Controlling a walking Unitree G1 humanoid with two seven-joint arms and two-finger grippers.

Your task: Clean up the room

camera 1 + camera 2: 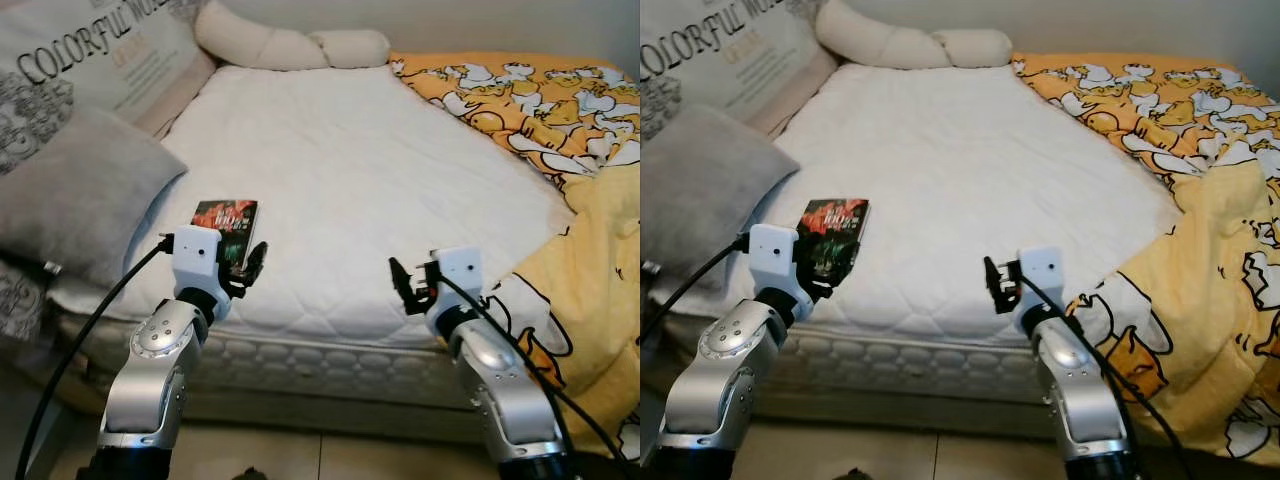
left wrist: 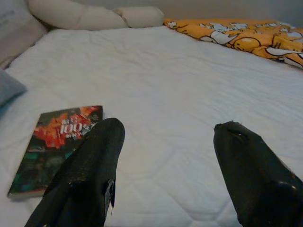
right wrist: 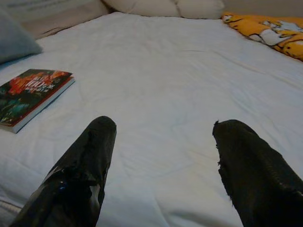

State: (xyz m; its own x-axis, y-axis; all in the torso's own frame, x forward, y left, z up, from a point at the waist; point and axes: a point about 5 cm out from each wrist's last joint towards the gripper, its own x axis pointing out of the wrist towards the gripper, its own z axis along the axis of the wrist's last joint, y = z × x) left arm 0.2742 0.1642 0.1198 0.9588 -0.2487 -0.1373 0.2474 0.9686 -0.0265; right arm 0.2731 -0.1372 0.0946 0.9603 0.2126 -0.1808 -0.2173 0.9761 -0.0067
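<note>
A dark book [image 1: 228, 222] with a red and green cover lies flat near the front left corner of the white mattress [image 1: 350, 180]. My left gripper [image 1: 252, 266] hovers over the bed's front edge just right of the book [image 2: 52, 142], open, its fingers [image 2: 90, 170] holding nothing. My right gripper [image 1: 408, 285] is held over the front edge near the middle, also open and holding nothing; the book [image 3: 31, 94] lies well off to its left. Neither gripper touches the book.
A grey pillow [image 1: 75, 190] and a printed cushion [image 1: 90, 55] lean at the left. A cream bolster [image 1: 290, 45] lies at the head. A yellow duck-print blanket [image 1: 560, 160] covers the right side and hangs over the front right corner.
</note>
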